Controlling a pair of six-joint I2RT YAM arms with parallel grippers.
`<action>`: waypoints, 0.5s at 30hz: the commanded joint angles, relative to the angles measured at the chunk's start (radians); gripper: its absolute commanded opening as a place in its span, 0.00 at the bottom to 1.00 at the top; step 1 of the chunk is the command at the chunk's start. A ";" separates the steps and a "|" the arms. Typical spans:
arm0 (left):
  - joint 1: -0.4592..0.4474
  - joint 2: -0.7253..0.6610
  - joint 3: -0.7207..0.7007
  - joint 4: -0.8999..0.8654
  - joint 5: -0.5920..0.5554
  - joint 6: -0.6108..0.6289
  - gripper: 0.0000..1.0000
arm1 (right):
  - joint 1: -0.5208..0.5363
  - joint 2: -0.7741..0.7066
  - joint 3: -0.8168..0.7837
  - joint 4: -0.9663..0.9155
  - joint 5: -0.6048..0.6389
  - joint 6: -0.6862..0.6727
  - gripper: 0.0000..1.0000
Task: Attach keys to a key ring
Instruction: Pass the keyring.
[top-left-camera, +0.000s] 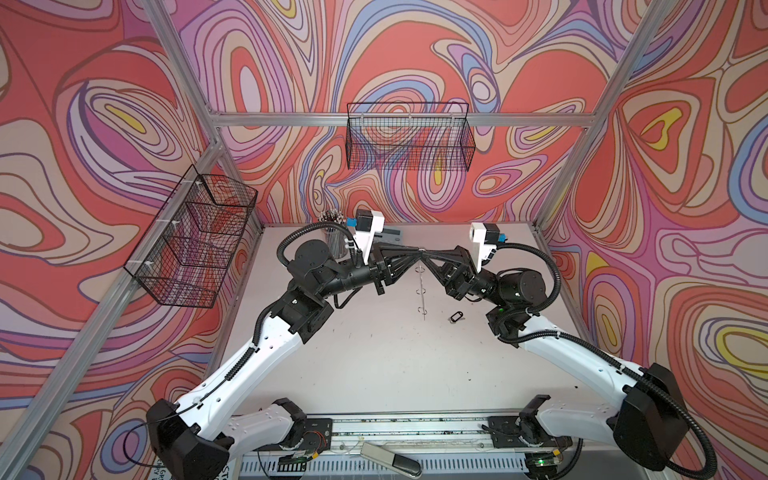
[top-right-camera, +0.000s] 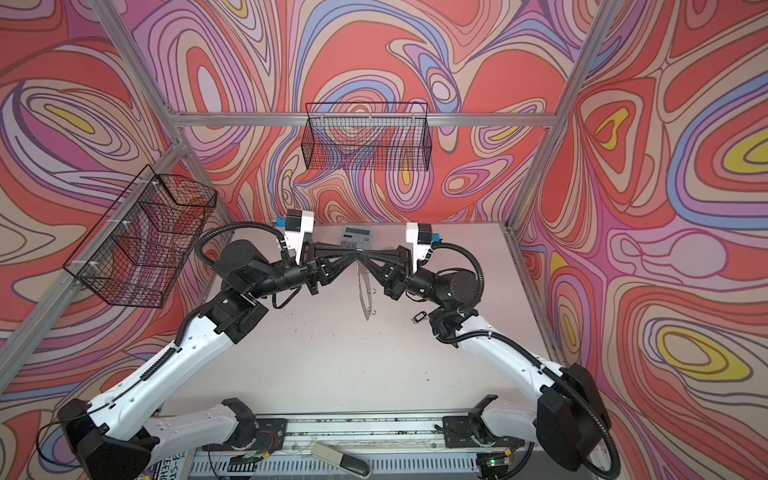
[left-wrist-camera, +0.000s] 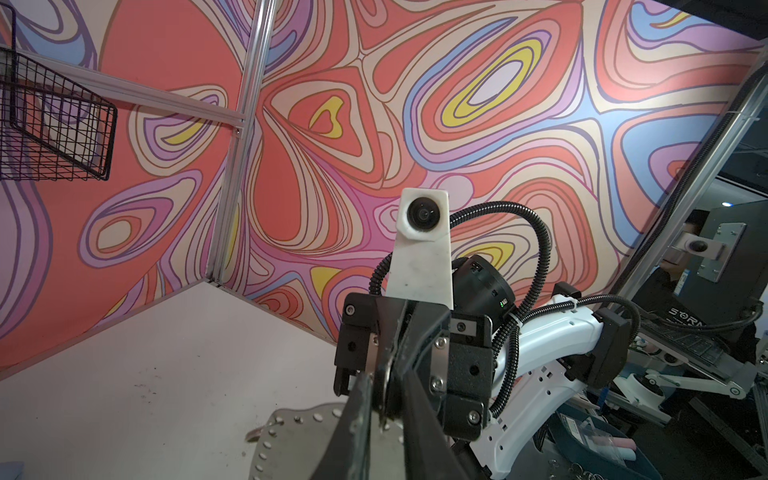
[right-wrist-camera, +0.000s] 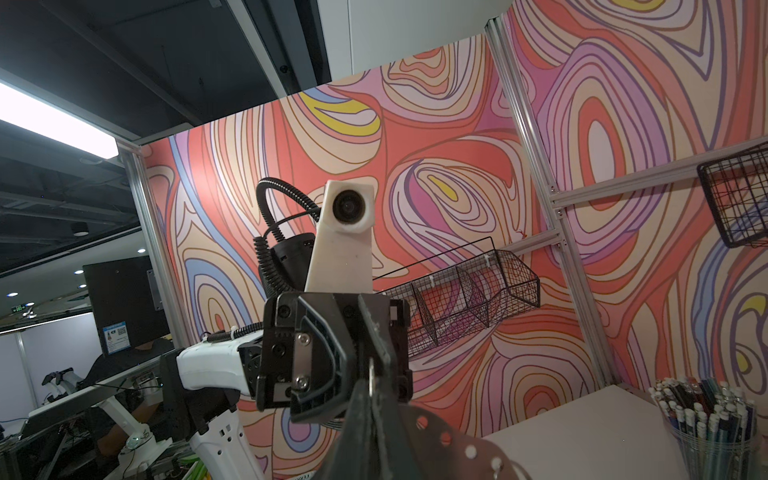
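Above the pale tabletop (top-left-camera: 374, 365), left to right: a black wire basket with dividers (top-left-camera: 195, 241) hangs on the left wall. A clear cup of pens (top-left-camera: 333, 237), partly hidden by the left arm, and a grey calculator (top-right-camera: 356, 237) stand at the far edge. At centre the left gripper (top-left-camera: 417, 251) and right gripper (top-left-camera: 427, 252) meet tip to tip in mid-air. Beneath them hangs the key ring (top-left-camera: 422, 291), a flat band seen edge-on, its dotted rim carrying silver wire loops. The right jaws are closed on the band. The left jaws stand narrow around one wire loop (left-wrist-camera: 384, 386); whether they grip it cannot be told. Right of the ring and apart from it, the silver key with its black oblong tag (top-left-camera: 456, 316) lies on the table.
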 joint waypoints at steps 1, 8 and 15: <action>-0.003 -0.008 0.028 -0.023 0.001 0.026 0.09 | 0.005 -0.030 -0.008 0.021 0.008 -0.006 0.00; -0.004 -0.019 0.030 -0.040 -0.010 0.043 0.00 | 0.005 -0.042 -0.010 0.003 0.008 -0.018 0.00; -0.002 -0.026 0.032 -0.036 -0.003 0.049 0.00 | 0.005 -0.111 -0.022 -0.146 0.042 -0.122 0.07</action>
